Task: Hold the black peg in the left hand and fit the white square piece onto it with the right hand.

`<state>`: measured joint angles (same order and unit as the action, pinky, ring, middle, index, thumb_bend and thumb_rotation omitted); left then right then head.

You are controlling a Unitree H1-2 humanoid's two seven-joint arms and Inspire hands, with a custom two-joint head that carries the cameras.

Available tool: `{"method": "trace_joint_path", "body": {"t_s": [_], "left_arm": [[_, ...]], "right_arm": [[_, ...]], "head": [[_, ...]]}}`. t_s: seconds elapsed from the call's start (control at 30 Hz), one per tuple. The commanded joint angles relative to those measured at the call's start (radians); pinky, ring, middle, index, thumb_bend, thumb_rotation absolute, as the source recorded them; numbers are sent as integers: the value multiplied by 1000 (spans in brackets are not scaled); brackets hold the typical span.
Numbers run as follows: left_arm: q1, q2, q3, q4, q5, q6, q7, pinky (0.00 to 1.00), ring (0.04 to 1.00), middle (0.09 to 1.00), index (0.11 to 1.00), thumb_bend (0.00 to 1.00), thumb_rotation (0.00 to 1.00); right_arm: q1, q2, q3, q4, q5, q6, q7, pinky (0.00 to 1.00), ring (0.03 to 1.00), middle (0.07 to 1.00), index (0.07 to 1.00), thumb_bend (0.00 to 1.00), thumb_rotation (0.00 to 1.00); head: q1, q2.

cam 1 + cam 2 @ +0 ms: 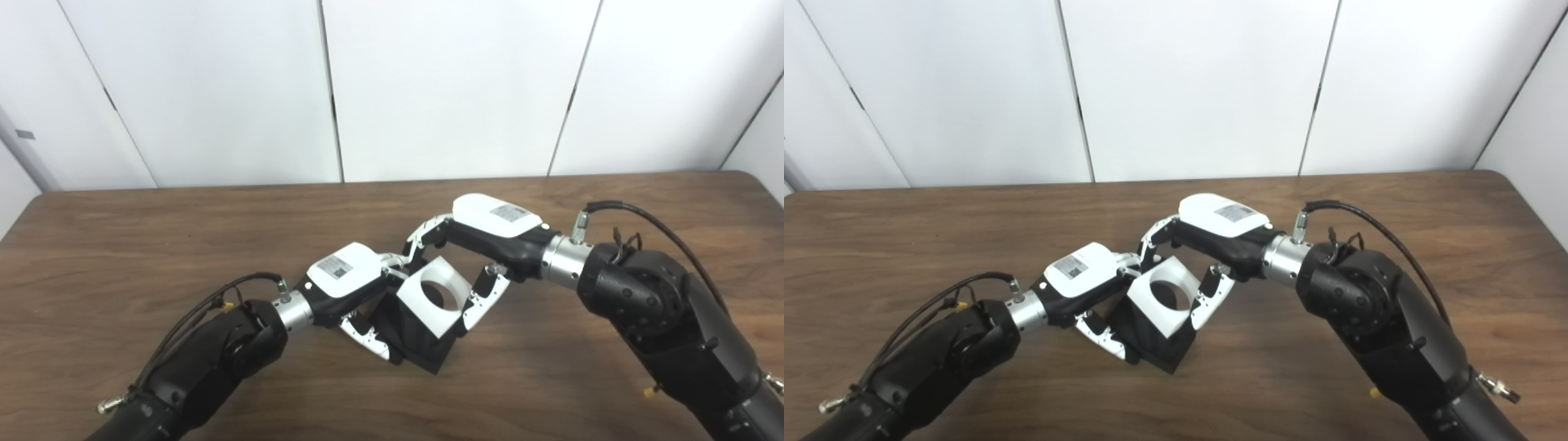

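While the left hand point(343, 278) grips the black peg point(416, 343), the right hand point(484, 236) at its 2 o'clock clamps the white square piece point(432, 295) sitting on top.

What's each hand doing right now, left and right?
Left hand: shut on the black peg.
Right hand: shut on the white piece, which sits against the peg's top.
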<state>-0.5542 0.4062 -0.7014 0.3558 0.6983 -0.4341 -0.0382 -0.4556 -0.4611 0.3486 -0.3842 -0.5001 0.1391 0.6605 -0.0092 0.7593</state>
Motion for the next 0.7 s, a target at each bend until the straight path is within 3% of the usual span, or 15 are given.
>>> {"method": "trace_joint_path", "body": {"t_s": [0.0, 0.67], "left_arm": [[39, -8, -40, 20, 72, 24, -96, 716, 866, 932, 493, 523, 69], [47, -16, -34, 9, 82, 26, -101, 707, 866, 929, 493, 523, 67]], "right_arm": [[-27, 6, -11, -10, 0, -24, -23, 695, 810, 760, 477, 519, 130], [-34, 66, 8, 78, -19, -32, -52, 675, 808, 764, 478, 518, 132]], "head": [[0, 1], [2, 6]]}}
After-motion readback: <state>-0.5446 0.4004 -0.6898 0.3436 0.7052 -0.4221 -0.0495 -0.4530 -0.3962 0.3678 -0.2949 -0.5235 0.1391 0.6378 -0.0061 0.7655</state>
